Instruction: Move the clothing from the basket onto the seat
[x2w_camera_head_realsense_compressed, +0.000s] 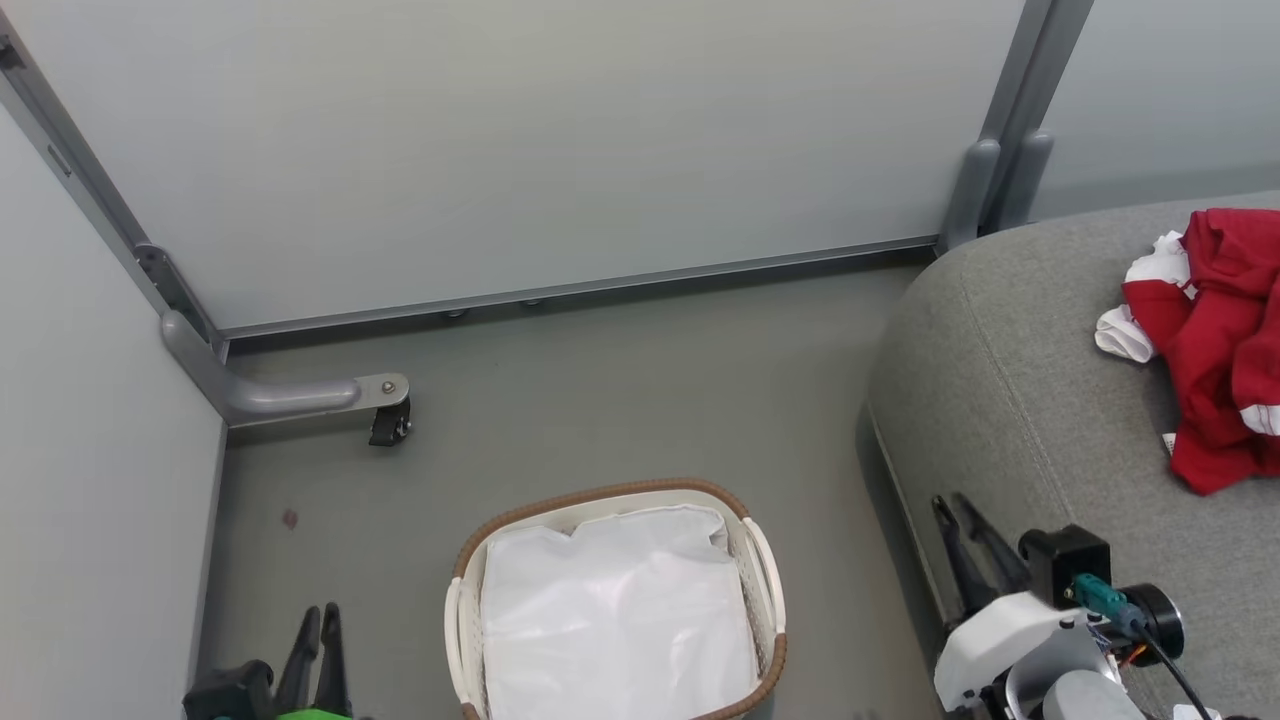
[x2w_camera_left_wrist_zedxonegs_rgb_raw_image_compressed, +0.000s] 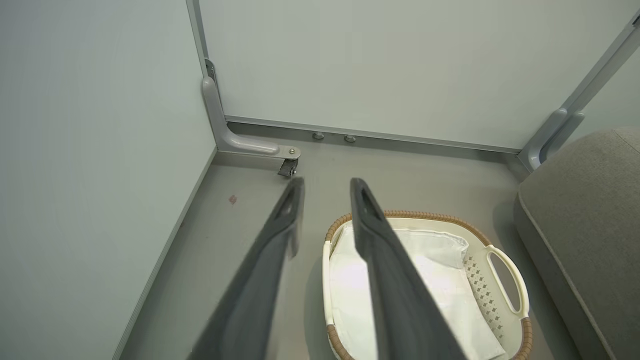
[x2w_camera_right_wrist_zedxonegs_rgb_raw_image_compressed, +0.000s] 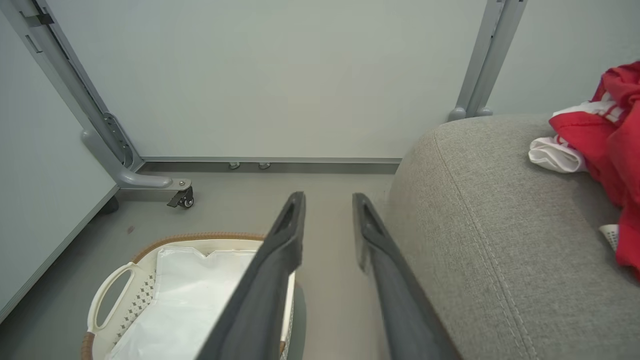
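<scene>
The clothing (x2w_camera_head_realsense_compressed: 1220, 340), a crumpled red garment with white trim, lies on the grey seat (x2w_camera_head_realsense_compressed: 1020, 400) at the right; it also shows in the right wrist view (x2w_camera_right_wrist_zedxonegs_rgb_raw_image_compressed: 610, 135). The basket (x2w_camera_head_realsense_compressed: 600, 493), white with a brown woven rim, stands on the floor at bottom centre and holds just its white liner (x2w_camera_head_realsense_compressed: 620, 610). My left gripper (x2w_camera_head_realsense_compressed: 322, 610) hangs left of the basket, open, with nothing between its fingers (x2w_camera_left_wrist_zedxonegs_rgb_raw_image_compressed: 327, 184). My right gripper (x2w_camera_head_realsense_compressed: 950, 500) sits at the seat's front edge, open and empty (x2w_camera_right_wrist_zedxonegs_rgb_raw_image_compressed: 328, 197), between basket (x2w_camera_right_wrist_zedxonegs_rgb_raw_image_compressed: 195, 236) and seat (x2w_camera_right_wrist_zedxonegs_rgb_raw_image_compressed: 475, 210).
Pale partition panels close off the back and left. A grey partition foot with a caster (x2w_camera_head_realsense_compressed: 388, 425) sticks out over the floor at the back left. Bare grey floor (x2w_camera_head_realsense_compressed: 640, 400) lies between basket, panels and seat.
</scene>
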